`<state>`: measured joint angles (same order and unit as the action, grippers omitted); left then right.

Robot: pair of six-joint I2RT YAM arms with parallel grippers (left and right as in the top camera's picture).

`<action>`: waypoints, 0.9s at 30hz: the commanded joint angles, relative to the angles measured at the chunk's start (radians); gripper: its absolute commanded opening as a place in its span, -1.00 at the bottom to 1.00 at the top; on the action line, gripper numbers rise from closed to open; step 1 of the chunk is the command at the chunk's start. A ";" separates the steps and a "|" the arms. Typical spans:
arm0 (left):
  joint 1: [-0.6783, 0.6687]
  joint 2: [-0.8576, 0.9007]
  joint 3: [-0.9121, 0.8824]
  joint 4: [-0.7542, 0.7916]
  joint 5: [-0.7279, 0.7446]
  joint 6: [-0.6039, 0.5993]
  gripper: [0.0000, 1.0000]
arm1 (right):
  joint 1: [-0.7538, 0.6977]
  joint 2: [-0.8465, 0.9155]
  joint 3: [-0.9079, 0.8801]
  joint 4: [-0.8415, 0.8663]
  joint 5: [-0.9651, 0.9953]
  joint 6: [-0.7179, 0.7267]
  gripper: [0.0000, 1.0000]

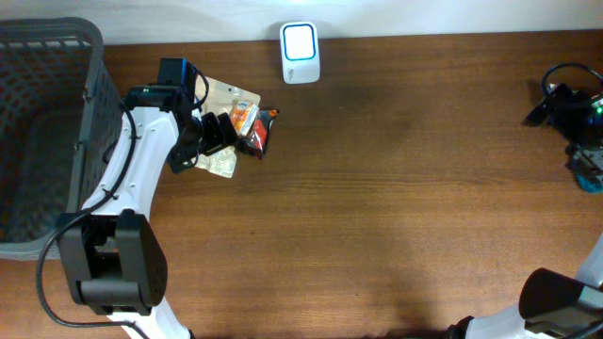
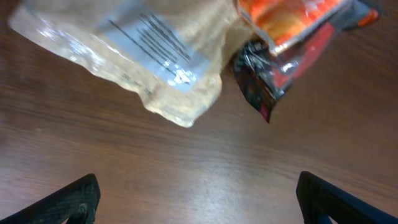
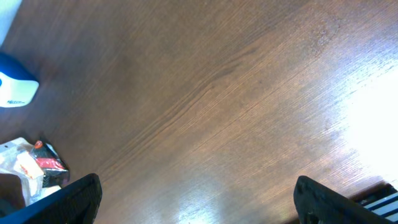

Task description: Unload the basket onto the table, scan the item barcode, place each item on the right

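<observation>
Left gripper is hanging released just short of clear pouch and red-black packet, both getting cropped in wrist view. Right gripper is sitting wide open by table's right edge, with open wood toward scanner.

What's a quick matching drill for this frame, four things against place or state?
Things:
1. scanner
2. basket
3. red-black packet
4. left gripper

Place or state:
A. at the table's left end
B. open, nothing between the fingers
C. middle of the far edge, face lit
D. lying against the beige pouch

Pairs: 1-C, 2-A, 3-D, 4-B
</observation>
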<state>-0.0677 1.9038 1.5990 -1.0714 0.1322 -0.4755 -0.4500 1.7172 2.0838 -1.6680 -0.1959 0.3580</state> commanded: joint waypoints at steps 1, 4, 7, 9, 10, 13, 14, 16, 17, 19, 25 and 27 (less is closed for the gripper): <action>0.003 -0.002 0.005 -0.010 0.164 0.033 0.98 | 0.005 -0.012 -0.012 0.004 0.017 -0.010 0.97; -0.026 -0.002 0.005 -0.005 0.240 0.181 0.97 | 0.005 -0.010 -0.012 0.004 0.017 -0.010 0.97; -0.088 -0.002 0.005 -0.013 0.229 0.252 0.96 | 0.005 -0.010 -0.012 0.004 0.017 -0.010 0.97; -0.145 -0.002 0.005 0.001 0.117 0.253 0.76 | 0.005 -0.010 -0.012 0.004 0.017 -0.010 0.97; -0.167 -0.002 0.005 0.008 0.047 0.253 0.55 | 0.005 -0.010 -0.012 0.004 0.017 -0.010 0.97; -0.231 -0.002 0.005 0.024 -0.167 0.224 0.50 | 0.005 -0.010 -0.012 0.004 0.017 -0.010 0.96; -0.264 -0.002 0.005 0.039 -0.238 0.215 0.72 | 0.005 -0.010 -0.012 0.004 0.017 -0.010 0.97; -0.286 -0.002 0.005 0.062 -0.274 0.215 0.86 | 0.005 -0.010 -0.012 0.004 0.017 -0.010 0.97; -0.293 -0.002 0.005 0.074 -0.289 0.215 0.87 | 0.005 -0.010 -0.012 0.004 0.017 -0.010 0.97; -0.298 -0.002 0.005 0.110 -0.298 0.216 0.91 | 0.005 -0.010 -0.012 0.004 0.017 -0.010 0.97; -0.266 0.000 0.005 0.319 -0.298 0.216 0.67 | 0.005 -0.010 -0.012 0.004 0.017 -0.010 0.97; -0.254 0.013 0.005 0.409 -0.299 0.216 0.52 | 0.005 -0.010 -0.012 0.004 0.017 -0.010 0.97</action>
<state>-0.3447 1.9038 1.5990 -0.7467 -0.1429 -0.2638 -0.4500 1.7176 2.0769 -1.6665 -0.1955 0.3580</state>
